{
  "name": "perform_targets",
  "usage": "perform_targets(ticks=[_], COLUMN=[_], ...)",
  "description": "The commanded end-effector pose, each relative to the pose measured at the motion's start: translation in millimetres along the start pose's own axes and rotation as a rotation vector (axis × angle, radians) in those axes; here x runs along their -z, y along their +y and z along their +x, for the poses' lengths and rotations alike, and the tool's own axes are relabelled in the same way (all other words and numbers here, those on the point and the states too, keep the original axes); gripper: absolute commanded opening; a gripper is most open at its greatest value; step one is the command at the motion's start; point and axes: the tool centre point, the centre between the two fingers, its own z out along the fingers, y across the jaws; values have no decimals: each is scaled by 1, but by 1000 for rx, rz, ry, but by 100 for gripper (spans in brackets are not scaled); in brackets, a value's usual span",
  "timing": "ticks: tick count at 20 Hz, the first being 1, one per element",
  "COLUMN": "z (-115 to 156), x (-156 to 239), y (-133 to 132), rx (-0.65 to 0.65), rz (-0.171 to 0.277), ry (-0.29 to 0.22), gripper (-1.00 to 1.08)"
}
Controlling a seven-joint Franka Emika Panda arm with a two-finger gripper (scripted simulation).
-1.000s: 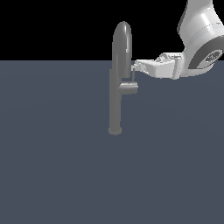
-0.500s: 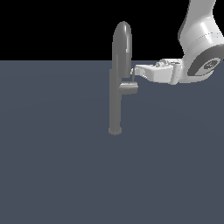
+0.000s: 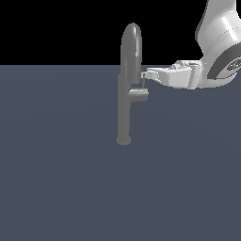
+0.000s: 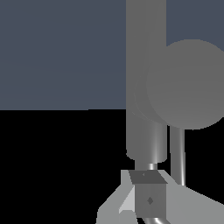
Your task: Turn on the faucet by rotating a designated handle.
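Note:
The faucet point(image 3: 126, 89) is a tall grey column with a rounded top on a small round base. The handle point(image 3: 139, 95) is a short stub on its side toward the exterior view's right, with a thin lever point(image 3: 142, 83) rising from it. My gripper point(image 3: 145, 75) reaches in from the exterior view's right, and its tip is at the top of the lever, touching or almost touching it. Its fingers look closed together and hold nothing. In the wrist view the faucet column point(image 4: 145, 65), the stub's round end point(image 4: 188, 83) and the lever point(image 4: 177, 153) stand just past my fingertips point(image 4: 148, 199).
The faucet stands on a flat dark blue-grey surface point(image 3: 61, 179). The white arm point(image 3: 221, 52) hangs in from the upper part of the exterior view's right.
My hand has stayed at the lever, with the wrist shifting slightly down and then back. The handle stub looks the same height as one second ago.

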Motion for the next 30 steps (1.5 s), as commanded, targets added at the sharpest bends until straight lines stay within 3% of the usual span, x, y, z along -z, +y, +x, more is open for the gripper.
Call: perform_targets(ticks=[1, 13, 15, 25, 27, 30], z=[-3, -1, -3, 16, 7, 22], x=[0, 0, 0, 0, 0, 0], y=[5, 36, 28, 64, 57, 67], rx=[0, 1, 10, 1, 18, 11], rz=[-2, -1, 4, -1, 0, -1], ry=[-1, -1, 5, -1, 4, 2], gripper=[-100, -100, -100, -100, -100, -100])
